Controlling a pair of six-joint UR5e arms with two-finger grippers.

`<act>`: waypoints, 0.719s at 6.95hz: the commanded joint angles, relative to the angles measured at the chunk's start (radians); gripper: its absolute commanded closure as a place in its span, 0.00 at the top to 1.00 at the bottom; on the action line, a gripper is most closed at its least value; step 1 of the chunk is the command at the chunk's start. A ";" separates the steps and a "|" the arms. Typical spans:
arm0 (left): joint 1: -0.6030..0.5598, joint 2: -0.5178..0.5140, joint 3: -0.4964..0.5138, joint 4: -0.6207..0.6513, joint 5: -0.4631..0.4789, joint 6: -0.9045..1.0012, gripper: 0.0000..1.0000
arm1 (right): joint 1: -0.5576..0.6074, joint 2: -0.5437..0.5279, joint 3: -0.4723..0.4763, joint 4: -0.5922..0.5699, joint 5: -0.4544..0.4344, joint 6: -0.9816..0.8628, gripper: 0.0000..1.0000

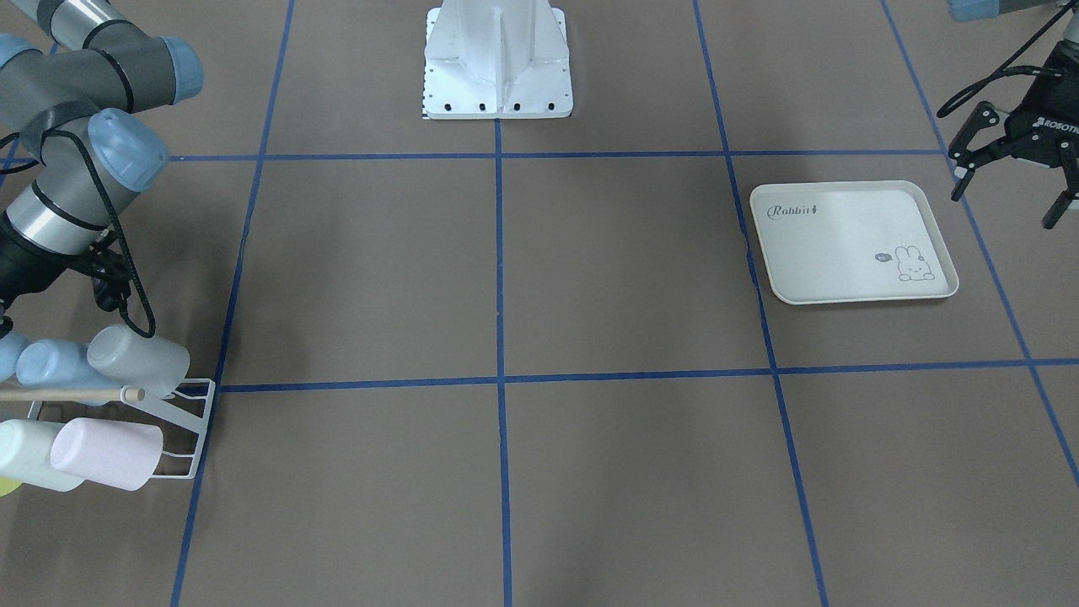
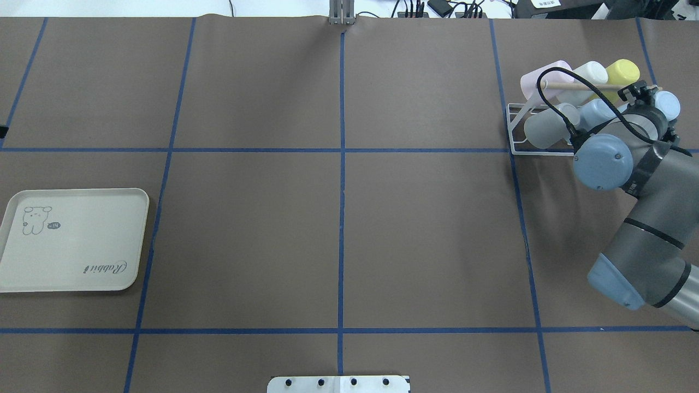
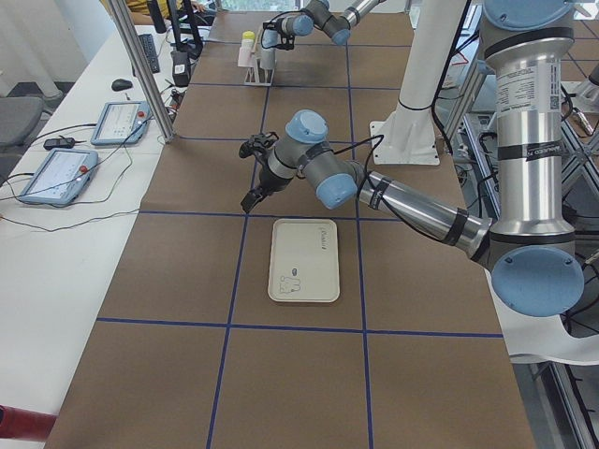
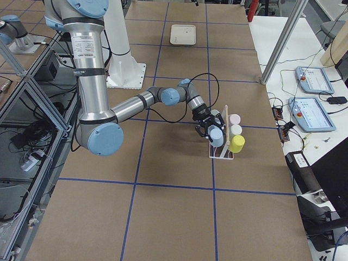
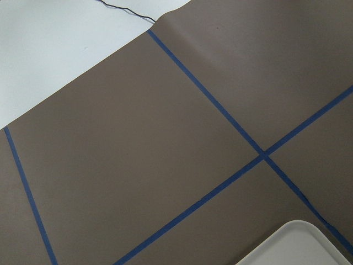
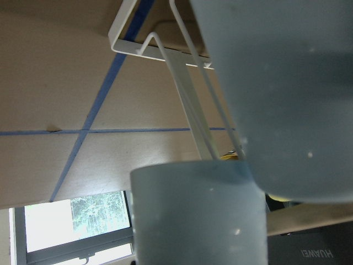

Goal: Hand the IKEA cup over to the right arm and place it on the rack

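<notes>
Right arm (image 2: 644, 218) is stretched to the table's (image 2: 246, 234) far right corner, elbow bent, wrist low over the near row of the rack (image 2: 516, 128). Right gripper (image 2: 652, 109) is at the light-blue cup (image 2: 669, 105). That cup lies tilted at the row's outer end, in line with a blue cup (image 2: 595, 112) and a grey cup (image 2: 546, 126). My wrist and the cup hide the fingers, so I can't tell if I'm clamped or released. The right wrist cam shows pale cups close up, plus rack wire, the taped table and a window. The far row holds a pink cup (image 2: 538, 79), a white cup (image 2: 590, 73) and a yellow cup (image 2: 625, 71). Left gripper (image 1: 1007, 206) is released, fingers spread and pointing down, grasping nothing, above the table just beside the rabbit-print tray (image 1: 843, 253).
</notes>
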 commanded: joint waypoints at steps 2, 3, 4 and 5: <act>0.000 -0.001 0.000 0.000 0.000 -0.006 1.00 | -0.018 0.005 -0.008 0.000 -0.007 -0.014 0.61; 0.000 0.001 -0.001 0.000 0.000 -0.006 1.00 | -0.022 0.007 -0.009 0.001 -0.006 -0.012 0.99; 0.000 0.001 -0.002 0.000 0.000 -0.005 1.00 | -0.021 0.008 -0.009 0.003 -0.006 -0.008 0.99; 0.000 0.001 -0.003 0.000 0.000 -0.006 1.00 | -0.021 0.008 -0.008 0.003 -0.007 -0.006 0.99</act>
